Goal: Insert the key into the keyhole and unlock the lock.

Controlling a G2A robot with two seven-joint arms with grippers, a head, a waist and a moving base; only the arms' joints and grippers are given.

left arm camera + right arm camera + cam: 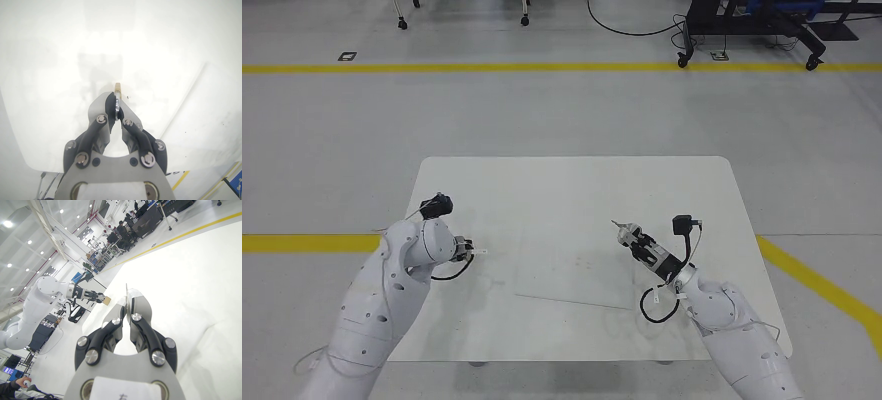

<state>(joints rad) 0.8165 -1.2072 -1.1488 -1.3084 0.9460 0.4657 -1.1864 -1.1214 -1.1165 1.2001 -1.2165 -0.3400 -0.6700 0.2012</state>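
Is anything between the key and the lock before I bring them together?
Nothing visible. The key, held in the right gripper, and the lock, held in the left gripper, are apart above the table, with only open space between them.

Between your two grippers lies a broad stretch of bare, flat white rectangular table (562, 190), and they stand well apart. Jutting into that lane are the small brass padlock (107, 300), pinched by its steel shackle in the left gripper (468, 247), and the thin silver key (126, 288), pinched in the right gripper (628, 236). A black cable loop (652, 305) hangs by the right wrist.
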